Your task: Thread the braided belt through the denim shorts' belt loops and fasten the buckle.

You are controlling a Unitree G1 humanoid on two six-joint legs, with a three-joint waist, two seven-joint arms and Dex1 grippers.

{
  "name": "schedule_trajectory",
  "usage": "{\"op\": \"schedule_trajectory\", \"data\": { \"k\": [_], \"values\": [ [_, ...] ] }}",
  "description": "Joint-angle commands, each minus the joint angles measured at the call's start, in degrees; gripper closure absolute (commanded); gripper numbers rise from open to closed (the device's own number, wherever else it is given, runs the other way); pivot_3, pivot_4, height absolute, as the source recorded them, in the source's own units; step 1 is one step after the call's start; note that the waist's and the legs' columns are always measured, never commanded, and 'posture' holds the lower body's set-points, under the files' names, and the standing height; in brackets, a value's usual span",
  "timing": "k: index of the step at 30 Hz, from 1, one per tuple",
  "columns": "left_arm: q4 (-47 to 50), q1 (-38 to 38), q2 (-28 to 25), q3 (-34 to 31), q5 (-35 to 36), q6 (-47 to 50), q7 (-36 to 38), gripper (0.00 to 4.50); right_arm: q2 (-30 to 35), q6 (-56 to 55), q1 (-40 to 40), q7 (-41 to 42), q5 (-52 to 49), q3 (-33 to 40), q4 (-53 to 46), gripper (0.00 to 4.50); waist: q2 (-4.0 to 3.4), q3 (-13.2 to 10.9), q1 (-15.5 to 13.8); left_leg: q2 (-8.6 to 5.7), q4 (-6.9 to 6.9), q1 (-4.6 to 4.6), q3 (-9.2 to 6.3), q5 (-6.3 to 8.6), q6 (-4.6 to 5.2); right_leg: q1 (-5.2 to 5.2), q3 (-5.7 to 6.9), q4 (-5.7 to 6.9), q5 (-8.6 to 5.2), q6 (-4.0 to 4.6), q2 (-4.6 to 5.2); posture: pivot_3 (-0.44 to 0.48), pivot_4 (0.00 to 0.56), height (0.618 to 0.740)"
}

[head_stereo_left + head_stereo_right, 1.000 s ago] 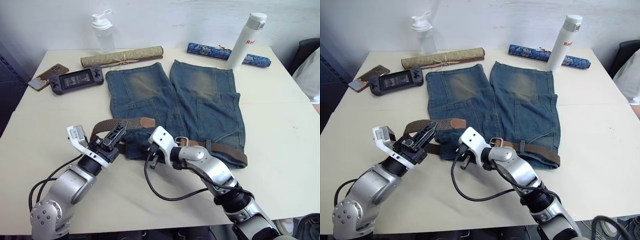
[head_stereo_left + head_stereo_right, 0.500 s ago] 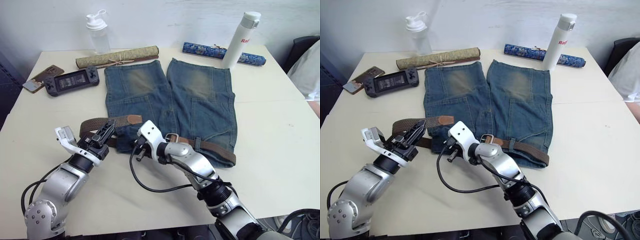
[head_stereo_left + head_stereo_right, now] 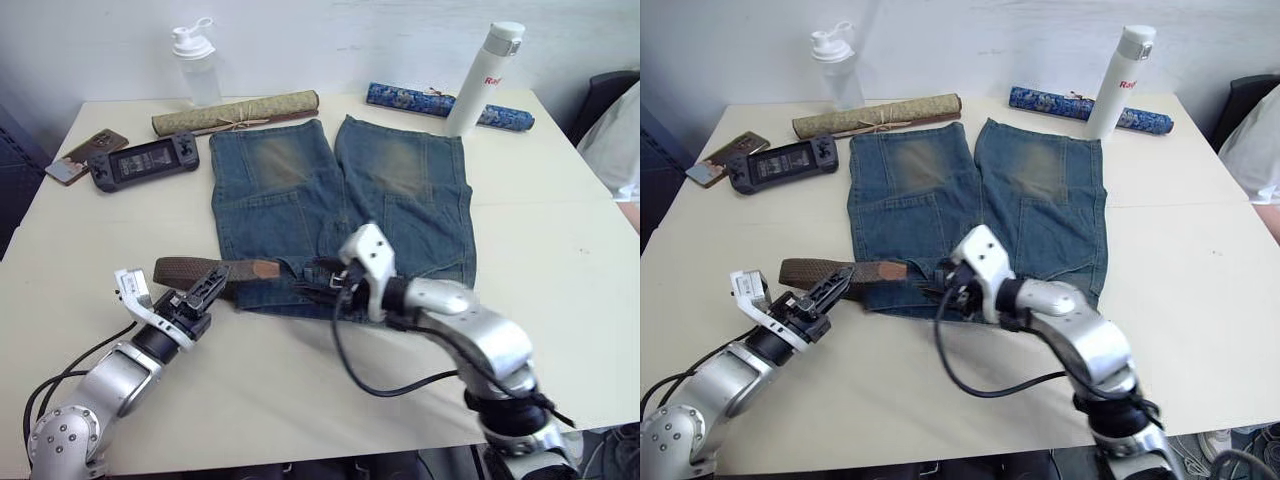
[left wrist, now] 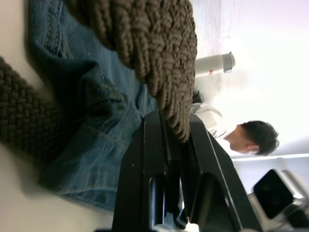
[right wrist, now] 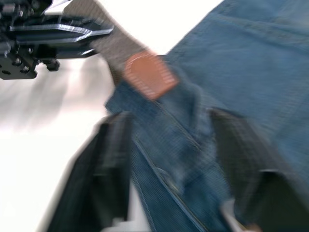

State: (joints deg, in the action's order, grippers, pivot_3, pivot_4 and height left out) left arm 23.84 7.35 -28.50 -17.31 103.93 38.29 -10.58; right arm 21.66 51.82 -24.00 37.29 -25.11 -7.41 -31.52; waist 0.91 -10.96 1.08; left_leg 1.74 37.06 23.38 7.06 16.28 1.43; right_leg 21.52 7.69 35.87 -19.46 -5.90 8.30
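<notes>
– Where were the shorts (image 3: 340, 200)?
– In the middle of the table (image 3: 560, 250), with the belt (image 3: 205, 268) lying across the near edge, sticking out left.
– And behind them?
– Two rolled mats (image 3: 235, 110) and two bottles (image 3: 485, 75). A game console (image 3: 140, 160) and phone (image 3: 85, 152) lay far left.

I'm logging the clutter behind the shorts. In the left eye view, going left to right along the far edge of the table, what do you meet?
Phone → handheld game console → clear shaker bottle → tan rolled mat → blue patterned rolled mat → white flask, standing in front of that blue mat's right part.
</notes>
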Motion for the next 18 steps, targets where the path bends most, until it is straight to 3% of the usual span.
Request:
{"op": "schedule_trajectory", "data": {
  "k": [1,9,18],
  "values": [
    [1.17,0.25,-1.28,1.39,-4.13,1.77,3.21,4.50,6.28,0.59,1.66,5.57,-5.48,6.08,-3.48,0.23,0.00,0.00,-0.14,0.00,-0.01,0.00,0.00,0.00,0.01,0.00,0.00,0.00,0.00,0.00,0.01,0.000,0.150,0.717],
    [1.00,-2.80,0.03,4.50,-10.54,2.01,3.51,4.50,15.87,-0.28,4.92,11.68,-10.95,10.77,-2.49,0.23,-0.03,-0.02,-1.06,0.03,-0.01,-0.05,0.02,0.04,0.04,-0.01,0.01,0.01,0.00,0.00,0.06,0.000,0.150,0.717],
    [0.53,-7.37,2.10,6.75,-14.29,1.92,-3.37,4.50,16.63,0.23,5.86,10.37,-13.93,10.53,-3.97,0.23,-0.01,-0.03,-1.23,-0.02,0.05,-0.04,0.02,0.04,0.11,-0.06,0.05,0.03,0.01,-0.02,0.13,0.000,0.150,0.717]
  ]
}}
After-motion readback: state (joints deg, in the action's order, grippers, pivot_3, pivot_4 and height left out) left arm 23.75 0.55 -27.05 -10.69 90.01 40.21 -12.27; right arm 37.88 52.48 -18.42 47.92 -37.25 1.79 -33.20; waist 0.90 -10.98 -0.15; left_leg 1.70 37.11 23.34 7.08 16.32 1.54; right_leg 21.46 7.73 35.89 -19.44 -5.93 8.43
